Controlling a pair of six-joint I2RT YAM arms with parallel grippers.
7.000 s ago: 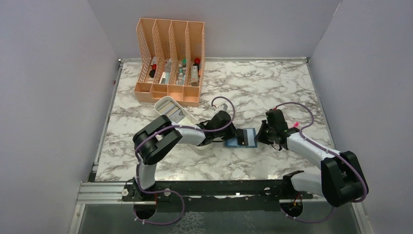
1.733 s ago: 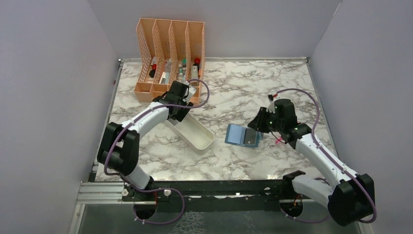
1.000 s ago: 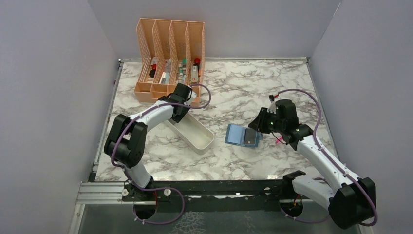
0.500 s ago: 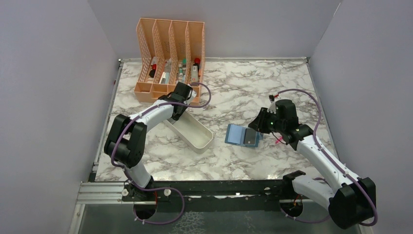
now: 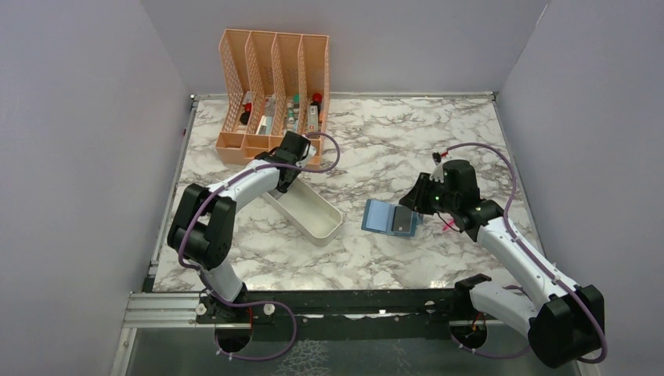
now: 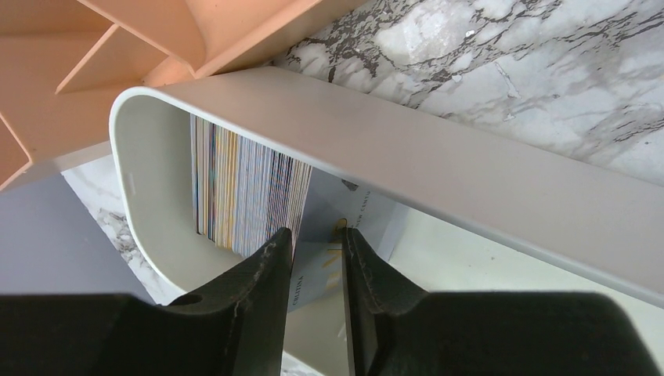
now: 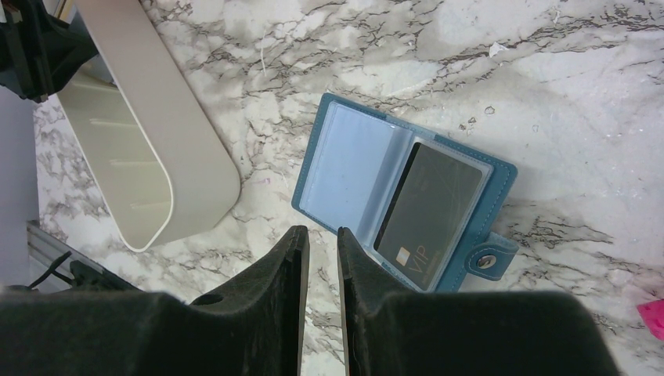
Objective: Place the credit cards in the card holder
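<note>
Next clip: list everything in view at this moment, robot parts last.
card holder: one, teal, open flat on the table, right of centre.
dark card: one, black, in the holder's right pocket.
cards: one stack, count unclear, on edge at the tray's end by the organizer.
tray: one, white, oblong, left of the holder.
organizer: one, peach mesh, four slots, far left.
bottles: several, small, in the organizer.
pink scrap: one, right of the holder.
table: one, marble.
left arm: jaws in the tray, pale card showing between them, grip unclear.
right arm: jaws above the holder, narrow gap, empty.
</note>
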